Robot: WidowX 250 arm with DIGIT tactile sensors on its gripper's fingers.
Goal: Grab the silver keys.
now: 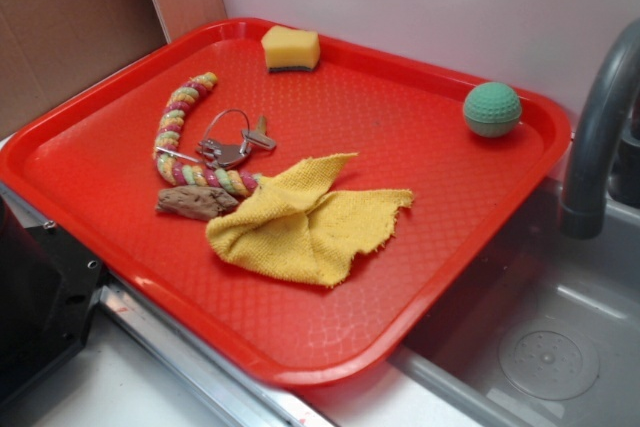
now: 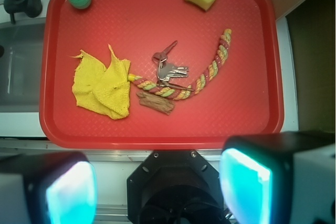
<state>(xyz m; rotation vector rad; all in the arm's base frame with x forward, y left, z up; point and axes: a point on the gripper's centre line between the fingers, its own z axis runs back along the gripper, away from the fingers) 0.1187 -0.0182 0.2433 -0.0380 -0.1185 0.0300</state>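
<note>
The silver keys [image 1: 232, 142] lie on a thin wire ring near the middle of the red tray [image 1: 440, 137], inside the curve of the multicoloured braided rope [image 1: 178, 127]. In the wrist view the keys [image 2: 168, 68] sit just above the rope [image 2: 202, 80]. My gripper [image 2: 157, 187] is high above the tray's near edge, well back from the keys. Its jaws stand wide apart and hold nothing. The gripper does not show in the exterior view.
A yellow cloth [image 1: 305, 217] lies crumpled beside the rope's end, and a brown wood-like piece [image 1: 196, 203] touches the rope. A yellow sponge [image 1: 290, 49] and a green ball [image 1: 491, 109] sit at the tray's far side. A grey faucet [image 1: 600, 137] and sink [image 1: 540, 347] stand at the right.
</note>
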